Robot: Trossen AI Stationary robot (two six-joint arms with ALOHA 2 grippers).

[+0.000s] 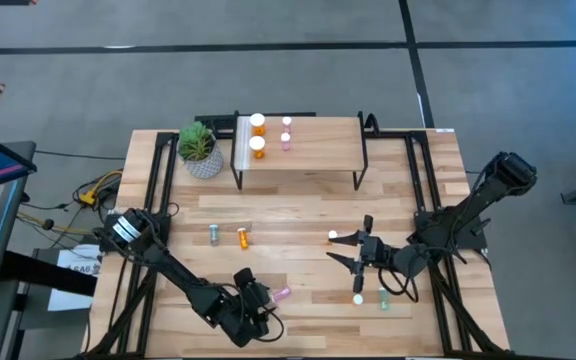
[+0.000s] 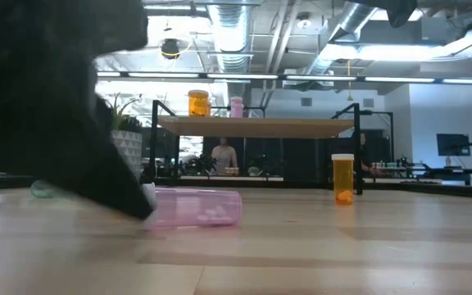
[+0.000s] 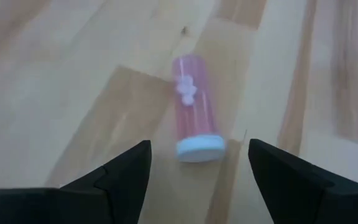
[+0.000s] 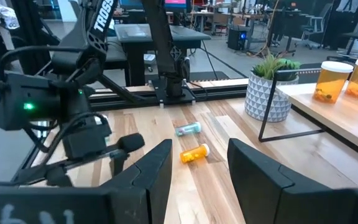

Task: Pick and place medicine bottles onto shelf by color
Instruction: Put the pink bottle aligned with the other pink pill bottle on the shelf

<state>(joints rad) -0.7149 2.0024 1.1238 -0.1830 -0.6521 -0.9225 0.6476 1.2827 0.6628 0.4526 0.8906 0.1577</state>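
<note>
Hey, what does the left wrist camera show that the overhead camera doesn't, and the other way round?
Only the left wrist view shows the pink bottle close up: lying on its side, white cap toward the camera, small pale contents inside, the left gripper open with the bottle free between and beyond its fingertips.

Only the high view shows the shelf with two orange bottles and pink ones, the potted plant, the right gripper, and loose bottles elsewhere.

Both show that pink bottle on the wooden table beside the left gripper.
</note>
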